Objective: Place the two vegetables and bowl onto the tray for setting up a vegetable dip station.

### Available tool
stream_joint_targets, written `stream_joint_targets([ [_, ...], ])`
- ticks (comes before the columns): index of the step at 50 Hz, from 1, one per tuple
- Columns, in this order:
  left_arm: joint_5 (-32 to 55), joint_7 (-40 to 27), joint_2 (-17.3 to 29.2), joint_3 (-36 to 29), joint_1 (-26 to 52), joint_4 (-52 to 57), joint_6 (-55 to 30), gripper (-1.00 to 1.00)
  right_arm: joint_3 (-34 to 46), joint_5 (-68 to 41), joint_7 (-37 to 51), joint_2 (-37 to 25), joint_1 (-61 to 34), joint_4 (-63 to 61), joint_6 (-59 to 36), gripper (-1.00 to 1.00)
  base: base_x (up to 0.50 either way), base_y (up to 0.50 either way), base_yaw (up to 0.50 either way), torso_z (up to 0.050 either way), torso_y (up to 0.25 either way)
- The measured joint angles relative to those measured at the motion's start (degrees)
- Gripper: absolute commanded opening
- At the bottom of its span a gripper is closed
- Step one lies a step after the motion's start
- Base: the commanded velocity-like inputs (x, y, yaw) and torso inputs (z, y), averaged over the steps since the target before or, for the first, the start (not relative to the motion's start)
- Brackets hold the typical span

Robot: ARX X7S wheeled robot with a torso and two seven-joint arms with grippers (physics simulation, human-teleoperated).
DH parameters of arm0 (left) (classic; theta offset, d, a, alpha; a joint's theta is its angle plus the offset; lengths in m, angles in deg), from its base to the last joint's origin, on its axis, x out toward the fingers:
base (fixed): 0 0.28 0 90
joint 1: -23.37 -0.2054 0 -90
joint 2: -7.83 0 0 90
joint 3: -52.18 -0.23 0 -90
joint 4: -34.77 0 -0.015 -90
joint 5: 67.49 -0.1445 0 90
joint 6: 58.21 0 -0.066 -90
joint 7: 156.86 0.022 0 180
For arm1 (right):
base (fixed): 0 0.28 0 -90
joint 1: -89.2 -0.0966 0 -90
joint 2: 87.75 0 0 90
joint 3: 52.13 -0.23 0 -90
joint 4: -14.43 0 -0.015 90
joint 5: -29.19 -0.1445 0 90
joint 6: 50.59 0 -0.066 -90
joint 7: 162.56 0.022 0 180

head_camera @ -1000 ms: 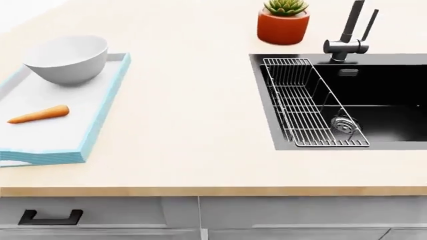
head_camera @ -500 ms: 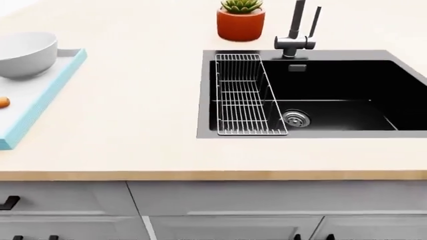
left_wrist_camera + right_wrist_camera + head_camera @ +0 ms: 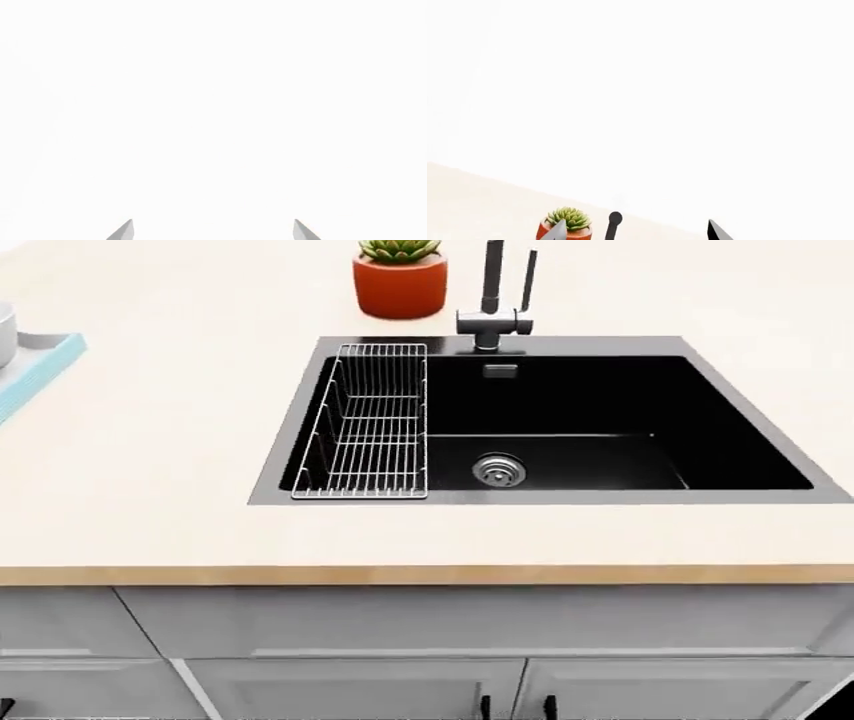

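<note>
We see tray [image 3: 38, 368] corner with bowl [image 3: 6, 335] edge far left of sink [image 3: 534, 420] — cucumber not visible. Left end effector [image 3: 213, 231] and right end effector [image 3: 637, 231] both apart, empty; left presumably nearer tray.

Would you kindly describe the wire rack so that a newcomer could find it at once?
Start at the black sink sunk into the pale countertop. The wire rack sits inside the basin along its left wall, left of the round drain. It is the only silver grid of thin bars there.
</note>
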Motion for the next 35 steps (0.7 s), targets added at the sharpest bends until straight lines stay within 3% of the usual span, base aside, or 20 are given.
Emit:
stream_joint_targets([
  [35,-0.1,-0.2,-0.2,0.8,-0.3,0.1,-0.4,1.0,-0.2,0.0,-0.1,0.3,0.0,0.2,-0.8,1.0,-0.06,-0.5,0.0,0.0,0.0],
])
